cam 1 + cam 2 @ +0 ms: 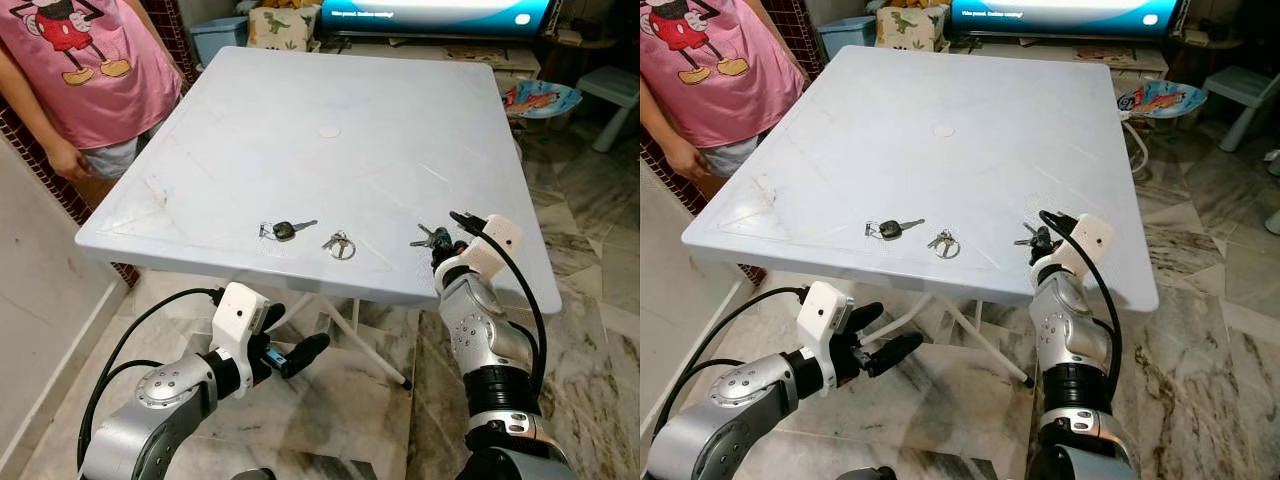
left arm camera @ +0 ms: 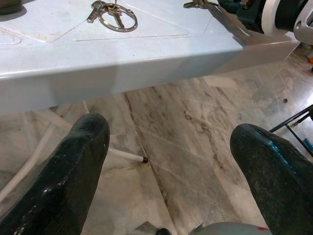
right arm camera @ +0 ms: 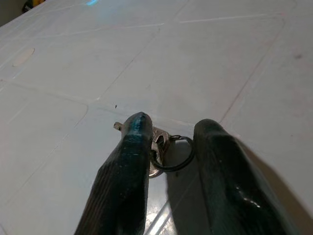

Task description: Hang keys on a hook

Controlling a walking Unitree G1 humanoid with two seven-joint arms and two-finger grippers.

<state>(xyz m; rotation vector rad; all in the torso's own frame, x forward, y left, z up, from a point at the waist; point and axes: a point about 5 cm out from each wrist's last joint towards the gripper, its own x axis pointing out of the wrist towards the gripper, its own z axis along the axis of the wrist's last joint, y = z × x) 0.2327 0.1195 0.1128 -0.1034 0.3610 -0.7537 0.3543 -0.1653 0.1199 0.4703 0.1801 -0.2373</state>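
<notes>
Keys, in three separate sets, lie along the lower edge of the pale bench [image 1: 330, 90], which takes up the centre of the head views. A person in a pink shirt [image 1: 90, 60] stands at the upper left, beside the bench's left edge. At lower left, the left end effector [image 1: 285, 345] hangs below the bench edge over the marble floor [image 2: 186, 147], its two fingers spread wide with nothing between them. At lower right, the right end effector [image 3: 168, 147] rests on the bench top, its fingers narrowed around a bunch of keys on a dark ring [image 3: 164, 147]; whether they actually pinch it cannot be told. A black-headed key [image 1: 285, 230] lies left of centre, and a small ring of keys [image 1: 339, 243] sits just beside it, between it and the right end effector.
</notes>
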